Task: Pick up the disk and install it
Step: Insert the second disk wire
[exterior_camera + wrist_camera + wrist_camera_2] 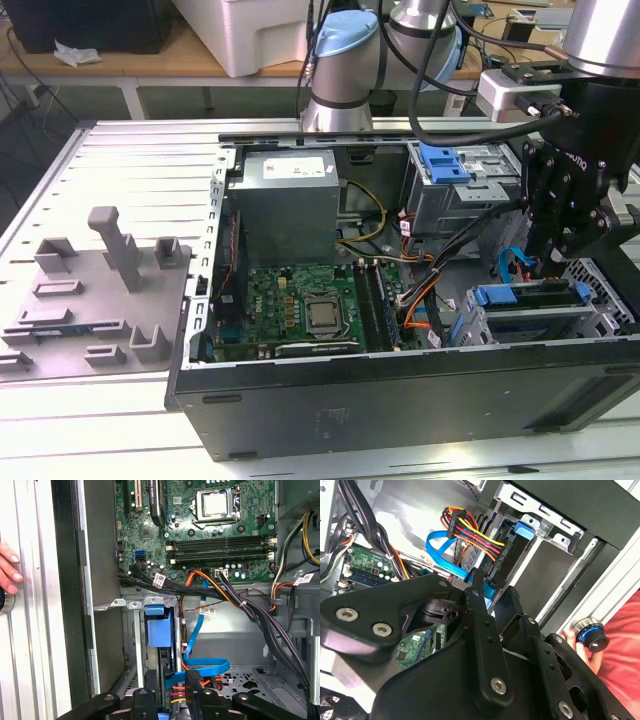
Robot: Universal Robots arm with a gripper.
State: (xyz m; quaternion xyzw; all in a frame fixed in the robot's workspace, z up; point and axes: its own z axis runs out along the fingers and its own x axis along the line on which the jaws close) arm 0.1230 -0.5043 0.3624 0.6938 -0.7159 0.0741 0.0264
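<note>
The disk [530, 297] sits on edge in the metal drive bay [520, 327] at the front corner of the open computer case, on the exterior view's right. Its blue bracket shows on top. My gripper [556, 262] hangs just above the disk, fingers apart and holding nothing. In the second wrist view the disk [525, 530] rests in its bay beyond my gripper [495, 587], beside coloured power wires [470, 530] and a blue data cable [445, 555]. In the first wrist view my gripper [170, 700] straddles the line of the disk [159, 627].
The motherboard [305, 310] lies in the case middle and the power supply [290, 205] at the back. A second blue-fronted bay [445, 162] stands behind my gripper. A grey fixture plate [90, 300] lies on the exterior view's left. A person's hand [7, 570] rests outside the case wall by a knob [592, 637].
</note>
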